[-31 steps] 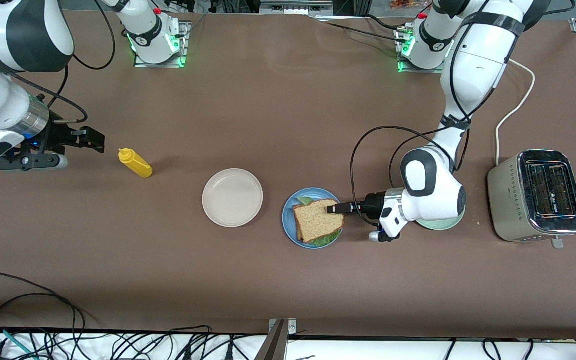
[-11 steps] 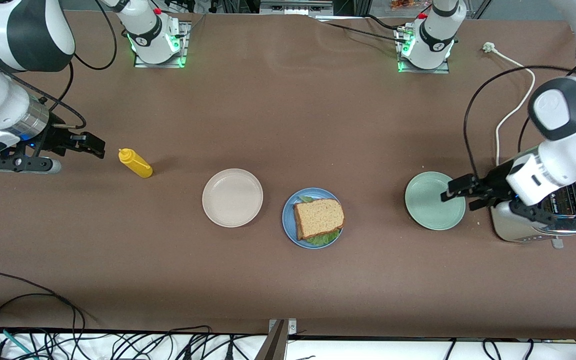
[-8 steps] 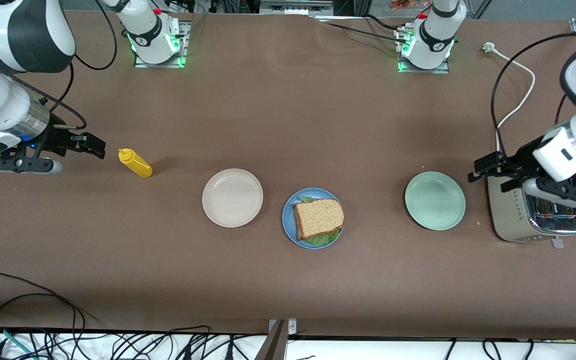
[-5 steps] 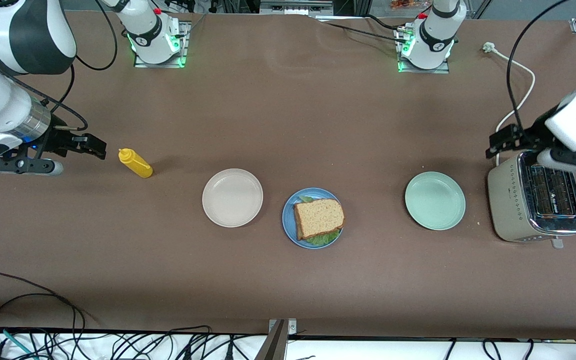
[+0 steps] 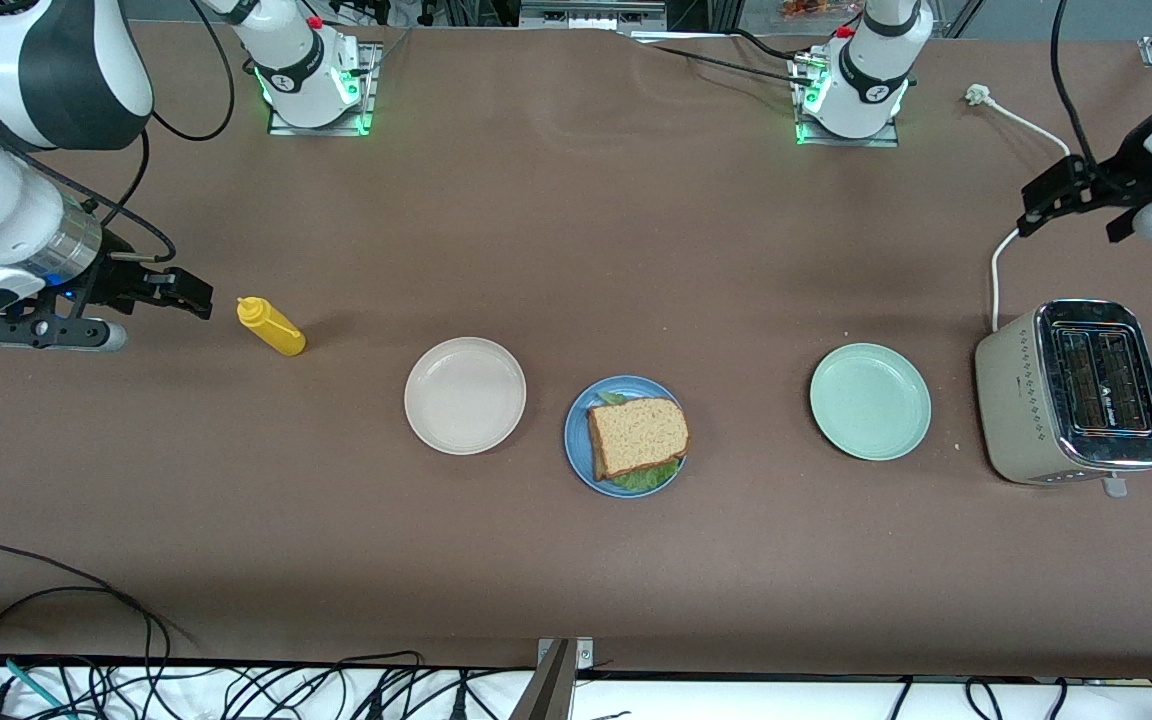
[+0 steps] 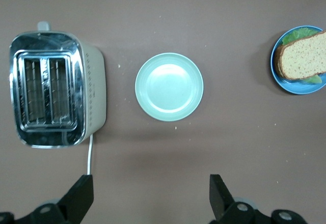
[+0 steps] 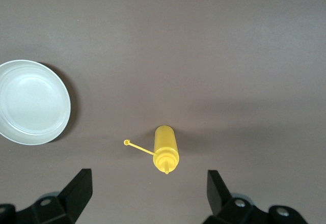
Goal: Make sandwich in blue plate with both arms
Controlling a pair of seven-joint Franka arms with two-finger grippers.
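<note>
Robotics lab bench, staged as a mock kitchen. Two white arms bolted to metal base plates (image 5: pixel 318 118) with green status lights glowing at the mounts, on a table (image 5: pixel 576 250) covered in plain brown sheet. Loose black cables (image 5: pixel 56 640) lie tangled along the table's edge nearest the front camera, and more cabling and aluminium framing show at the edge where the bases stand. Kitchen props only: a chrome toaster (image 5: pixel 1073 392) with its white cord (image 5: pixel 1021 230) trailing unplugged, a yellow squeeze bottle (image 5: pixel 271 326), and three plates set in a row. No counter, sink or cupboards around it.
</note>
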